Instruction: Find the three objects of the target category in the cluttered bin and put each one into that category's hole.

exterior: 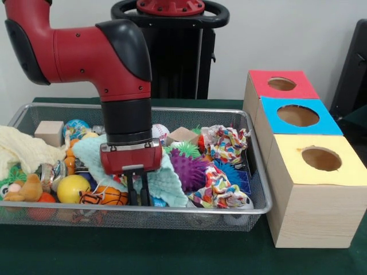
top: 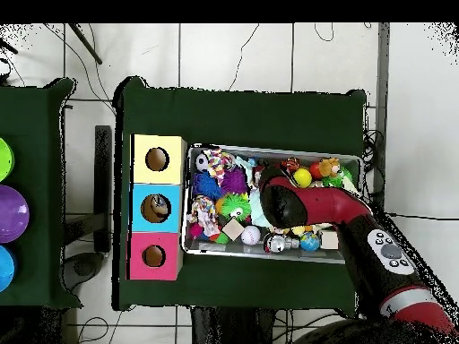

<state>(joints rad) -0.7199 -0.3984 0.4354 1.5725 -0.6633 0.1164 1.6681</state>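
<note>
The red and black arm [exterior: 114, 63] comes down from the upper left of the front view into a wire mesh bin [exterior: 252, 209] that fills the lower left and centre of the frame. The gripper [exterior: 137, 197] hangs low inside the bin near its front wall, its two dark fingers [exterior: 144, 195] close together and pointing down at a slant; whether they pinch anything I cannot tell, since their tips are lost among the toys.

Just behind the gripper lies a pale teal cloth [exterior: 166, 180]. To its left sit a yellow ball [exterior: 73, 188] and a small basketball [exterior: 106, 197], with a plush bear [exterior: 26, 189] and a cream cloth [exterior: 26, 150] at the bin's left end. A wooden block [exterior: 49, 133] rests near the back left corner. Right of the gripper are a purple spiky ball [exterior: 188, 170], a green spiky ball [exterior: 186, 150] behind it, and bright patterned fabric [exterior: 221, 166] toward the bin's right end.

At the right of the frame, on the green counter [exterior: 143, 252], stand three wooden boxes in a row touching each other, each with a round hole on top: the red-topped box [exterior: 261, 83] farthest up, the blue-topped box [exterior: 324, 123] in the middle, the yellow-topped box [exterior: 355, 169] lowest.

In the overhead view the arm [top: 314, 206] covers the middle of the bin [top: 354, 161], and the boxes sit along its left side.
</note>
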